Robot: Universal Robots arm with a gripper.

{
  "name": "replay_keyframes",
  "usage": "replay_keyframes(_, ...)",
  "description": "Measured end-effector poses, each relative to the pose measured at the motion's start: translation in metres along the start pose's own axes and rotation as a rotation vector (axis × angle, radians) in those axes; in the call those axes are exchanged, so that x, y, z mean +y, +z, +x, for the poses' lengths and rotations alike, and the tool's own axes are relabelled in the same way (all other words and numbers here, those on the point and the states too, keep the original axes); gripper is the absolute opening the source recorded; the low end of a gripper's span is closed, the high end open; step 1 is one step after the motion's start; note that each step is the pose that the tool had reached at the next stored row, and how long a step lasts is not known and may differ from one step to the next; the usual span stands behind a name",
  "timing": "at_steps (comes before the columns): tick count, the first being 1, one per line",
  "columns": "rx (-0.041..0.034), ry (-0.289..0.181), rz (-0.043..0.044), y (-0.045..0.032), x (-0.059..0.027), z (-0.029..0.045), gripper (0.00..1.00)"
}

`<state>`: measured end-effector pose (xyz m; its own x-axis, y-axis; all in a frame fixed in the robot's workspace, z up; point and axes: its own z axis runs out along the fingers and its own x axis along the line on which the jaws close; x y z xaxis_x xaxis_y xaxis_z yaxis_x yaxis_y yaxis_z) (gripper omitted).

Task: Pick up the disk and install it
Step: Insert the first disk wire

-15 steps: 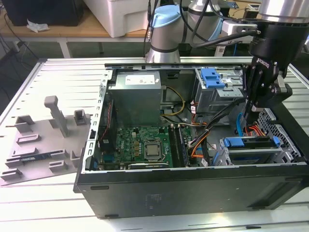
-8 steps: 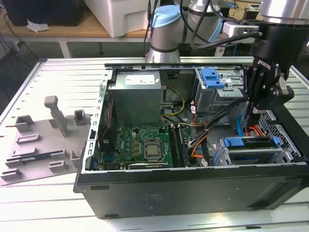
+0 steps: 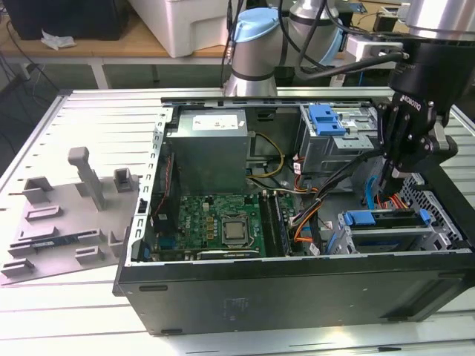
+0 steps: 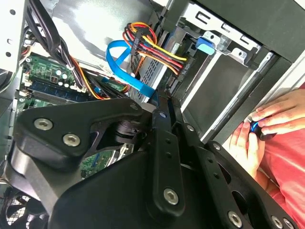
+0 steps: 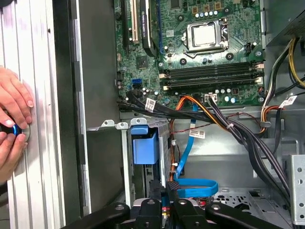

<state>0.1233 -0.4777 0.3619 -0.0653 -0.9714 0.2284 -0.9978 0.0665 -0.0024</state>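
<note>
Gripper (image 3: 393, 172) in the exterior view hangs inside the open computer case (image 3: 297, 293), at the exterior view's right, above the drive cage. The disk (image 3: 382, 219) lies just below it, seated flat in the lower drive cage (image 3: 386, 239), its blue rail showing along the top edge. Whether the fingers are apart or closed cannot be told here, and nothing is visibly held between them. A second blue carrier (image 3: 326, 119) sits in the upper bay near the back wall. The grey power supply (image 3: 208, 148) stands at the back left of the case with the motherboard (image 3: 223, 222) in front of it. A grey fixture plate (image 3: 67, 215) lies on the table (image 3: 59, 297) at the exterior view's left, right next to the case.

In the second wrist view the black gripper body (image 4: 143, 171) covers the foreground. Beyond it a flat blue ribbon cable (image 4: 126, 71) and a bundle of red, yellow and black wires (image 4: 152, 47) run to a drive bay with a blue tab (image 4: 205, 45). A person's hands (image 4: 276, 114) rest just outside the case wall, pinching a small blue object (image 4: 254, 126).

In the first wrist view the motherboard (image 5: 205, 47) lies inside the case, with a blue plastic carrier (image 5: 144, 145) seated in a metal bay beside cables. Hands (image 5: 12, 119) rest on the slatted table (image 5: 38, 71) outside the case.
</note>
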Motion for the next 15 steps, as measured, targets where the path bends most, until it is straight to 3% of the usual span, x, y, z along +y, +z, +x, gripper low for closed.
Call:
replay_keyframes(5, -0.0209, -0.003, -0.0006, 0.0021, -0.0026, 0.0087, 0.16)
replay_keyframes(8, -0.0233, -0.007, 0.0, 0.0034, -0.003, 0.0126, 0.16)
replay_keyframes(15, -0.0239, -0.008, 0.0002, 0.0038, -0.003, 0.0137, 0.16)
